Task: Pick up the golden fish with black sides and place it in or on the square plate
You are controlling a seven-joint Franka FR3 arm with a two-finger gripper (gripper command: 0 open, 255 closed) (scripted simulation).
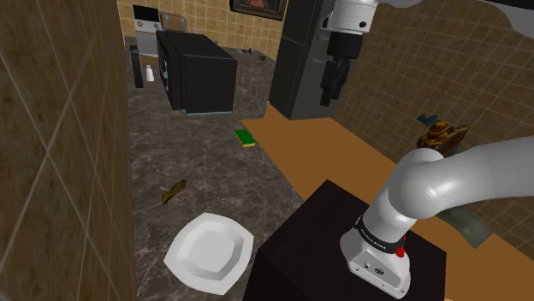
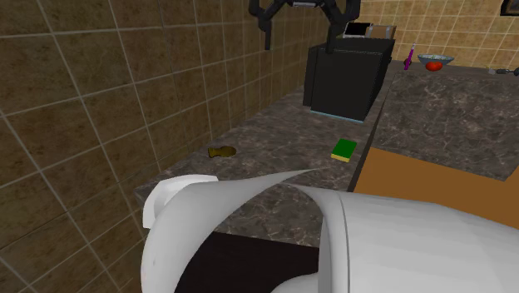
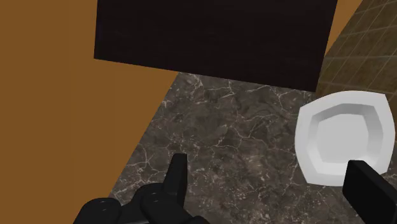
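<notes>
Golden-olive along its length, with darker, near-black flanks, the fish (image 1: pixel 174 191) is seen as a small, slim shape lying flat on the dark marbled countertop (image 1: pixel 214 162), left of centre in the shoulder view. In the second exterior view it is found left of the middle of the frame, close to the foot of the brown tiled wall (image 2: pixel 100 108), where its body is rendered a dull gold-brown with a darker patch. Finer detail of it cannot be made out.

The square plate (image 1: pixel 210 252) is drawn plain white, with rounded corners and a sunken centre. It is set on the same countertop at the lower left of the shoulder view, near the fish but apart from it, and just beside the black stand (image 1: pixel 342 248).

The gripper (image 1: pixel 332 85) is held high in the upper middle of the shoulder view, pointed downward and well apart from the fish. In the wrist view its two black fingers (image 3: pixel 177 178) are spread wide, with marble seen between them and the plate seen past one finger.

A green sponge (image 1: pixel 246 138) with a yellow edge is laid near the countertop's border with the orange-brown floor (image 1: pixel 342 158). A black box-shaped appliance (image 1: pixel 197 73) is placed beyond it, toward the upper left of the shoulder view.
</notes>
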